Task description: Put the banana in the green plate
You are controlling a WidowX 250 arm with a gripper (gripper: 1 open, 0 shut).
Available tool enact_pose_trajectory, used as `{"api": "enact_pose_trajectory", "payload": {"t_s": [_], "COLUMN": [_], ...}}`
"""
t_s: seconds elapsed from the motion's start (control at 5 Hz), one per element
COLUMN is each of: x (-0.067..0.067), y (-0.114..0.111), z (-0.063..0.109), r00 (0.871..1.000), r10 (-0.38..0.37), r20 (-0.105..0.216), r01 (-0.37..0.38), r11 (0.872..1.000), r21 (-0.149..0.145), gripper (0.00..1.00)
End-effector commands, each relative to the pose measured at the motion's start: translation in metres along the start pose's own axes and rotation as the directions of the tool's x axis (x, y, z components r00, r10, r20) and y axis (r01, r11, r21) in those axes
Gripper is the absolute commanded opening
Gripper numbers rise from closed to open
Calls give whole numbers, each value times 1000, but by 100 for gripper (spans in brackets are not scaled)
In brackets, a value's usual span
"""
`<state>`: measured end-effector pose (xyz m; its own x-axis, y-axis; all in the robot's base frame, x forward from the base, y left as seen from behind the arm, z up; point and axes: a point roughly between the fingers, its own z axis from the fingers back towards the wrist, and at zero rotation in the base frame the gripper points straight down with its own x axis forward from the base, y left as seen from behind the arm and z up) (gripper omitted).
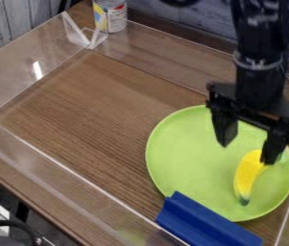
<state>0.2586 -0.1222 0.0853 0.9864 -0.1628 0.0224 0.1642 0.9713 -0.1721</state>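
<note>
Banana (250, 177): lay on your green plate (185, 154), long axis near-upright in view, probably touching nothing.
Gripper (253, 144): jaws apart above it.
Room: plate's left half bare.

Yellow banana (250, 176) flat on green plate (185, 154)

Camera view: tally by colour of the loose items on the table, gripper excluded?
Yellow: 1, the banana
Green: 1, the plate under the banana
Blue: 1, the block at the front edge
Multicolour: 1, a container at the back, only partly in frame
Total: 4
</note>
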Motion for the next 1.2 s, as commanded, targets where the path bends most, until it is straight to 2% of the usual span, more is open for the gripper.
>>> {"api": "enact_pose_trajectory", "payload": {"t_s": [0.0,0.4,1.0], "x": [1,1,0], "y": [2,12,17], "z": [14,26,18], "r00": [999,998,999], "r10": [-11,3,4], "r20": [42,69,44], "r01": [11,-3,-4], "r11": [1000,1000,1000], "r21": [4,5,3], "gripper": [100,100,100]}}
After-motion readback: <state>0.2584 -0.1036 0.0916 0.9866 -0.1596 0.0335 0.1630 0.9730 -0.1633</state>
